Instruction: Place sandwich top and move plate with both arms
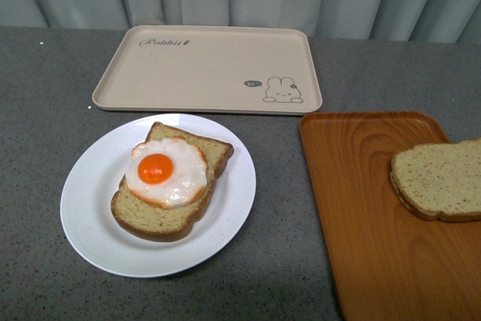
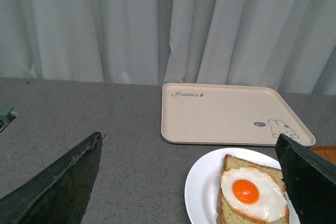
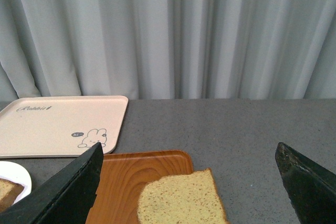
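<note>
The plain sandwich top (image 1: 440,180) lies on the orange wood-grain tray (image 1: 361,208) at the right; it also shows in the right wrist view (image 3: 181,201). The white plate (image 1: 94,208) sits left of centre and bears a bread slice with a fried egg (image 1: 164,173); the plate (image 2: 202,187) and egg (image 2: 252,192) also show in the left wrist view. No arm shows in the front view. My left gripper (image 2: 189,182) is open and empty, above the table beside the plate. My right gripper (image 3: 189,182) is open and empty, above the sandwich top.
A beige rabbit-print tray (image 1: 208,69) lies at the back, behind the plate, also in the left wrist view (image 2: 231,114) and right wrist view (image 3: 58,124). A grey curtain hangs behind the grey table (image 1: 45,110). The orange tray (image 3: 131,177) runs past the front edge.
</note>
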Robot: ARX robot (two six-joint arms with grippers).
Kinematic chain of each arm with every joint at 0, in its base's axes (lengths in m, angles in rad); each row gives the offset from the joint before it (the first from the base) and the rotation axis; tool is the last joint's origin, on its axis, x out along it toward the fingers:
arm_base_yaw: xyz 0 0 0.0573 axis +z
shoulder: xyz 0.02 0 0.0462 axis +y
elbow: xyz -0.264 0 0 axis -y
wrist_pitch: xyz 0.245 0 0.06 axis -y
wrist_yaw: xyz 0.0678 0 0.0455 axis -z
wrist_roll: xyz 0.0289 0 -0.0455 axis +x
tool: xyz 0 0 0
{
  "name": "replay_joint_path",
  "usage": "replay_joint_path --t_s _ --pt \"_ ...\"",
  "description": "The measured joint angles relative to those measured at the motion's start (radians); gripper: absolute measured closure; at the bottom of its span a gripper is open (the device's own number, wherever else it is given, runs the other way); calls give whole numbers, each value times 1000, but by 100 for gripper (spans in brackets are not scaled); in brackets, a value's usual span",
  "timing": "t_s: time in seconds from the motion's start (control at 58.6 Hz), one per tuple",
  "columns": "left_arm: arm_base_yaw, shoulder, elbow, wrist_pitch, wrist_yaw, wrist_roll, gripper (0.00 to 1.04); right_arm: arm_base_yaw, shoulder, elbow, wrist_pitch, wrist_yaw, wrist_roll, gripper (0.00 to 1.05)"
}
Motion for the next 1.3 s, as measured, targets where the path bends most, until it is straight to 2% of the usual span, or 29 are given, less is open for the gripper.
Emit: replay_joint_path --t_s 1.296 --pt "0 0 0 0 0 0 6 0 0 0 0 0 0 9"
